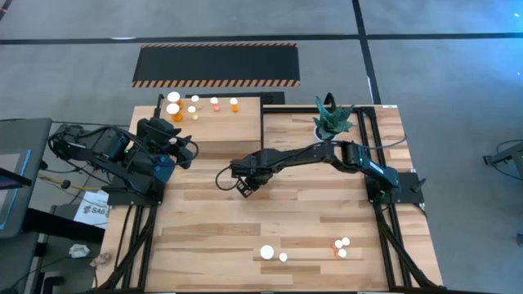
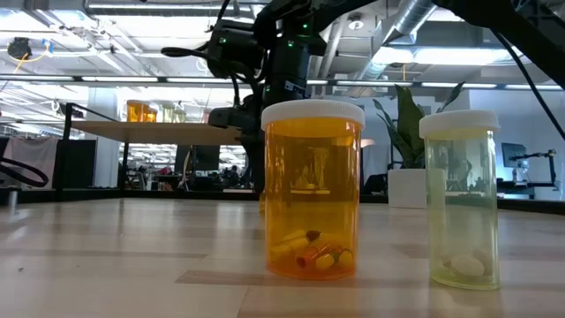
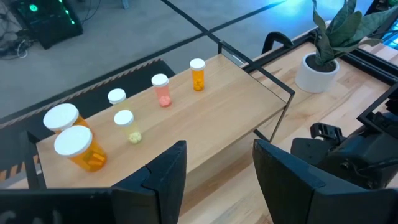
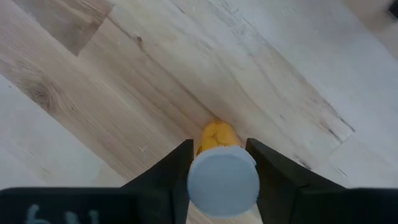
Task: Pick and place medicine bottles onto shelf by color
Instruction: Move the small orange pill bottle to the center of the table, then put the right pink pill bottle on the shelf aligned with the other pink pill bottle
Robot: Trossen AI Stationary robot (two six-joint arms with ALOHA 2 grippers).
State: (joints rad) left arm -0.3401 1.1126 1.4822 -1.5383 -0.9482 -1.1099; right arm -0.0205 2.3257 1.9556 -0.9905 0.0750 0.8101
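My right gripper (image 1: 245, 186) points down over the middle of the table, opening around a small orange medicine bottle (image 4: 217, 134) with a white cap. My left gripper (image 3: 217, 180) hangs open and empty above the table's left side, beside the shelf (image 1: 221, 126). The shelf is a light-wood box at the far left, and several white-capped bottles (image 3: 163, 90) stand on its top: orange, pinkish and yellowish. More bottles (image 1: 267, 253) stand upright near the table's front edge. Two of them, a big orange one (image 2: 313, 190) and a yellowish one (image 2: 461, 199), fill the low view. My right gripper has the small bottle's white cap (image 4: 224, 177) between its two fingers, one on each side of the cap's rim. The fingers come from above, pointing down. The bottle stands upright below them; whether its base rests on the table, the cap hides.
A white pot with a green plant (image 1: 331, 122) stands at the far right. Another small group of bottles (image 1: 341, 245) is at the near right. A black mat with striped edges (image 1: 216, 65) lies on the floor beyond the table. Bare wood surrounds my right gripper.
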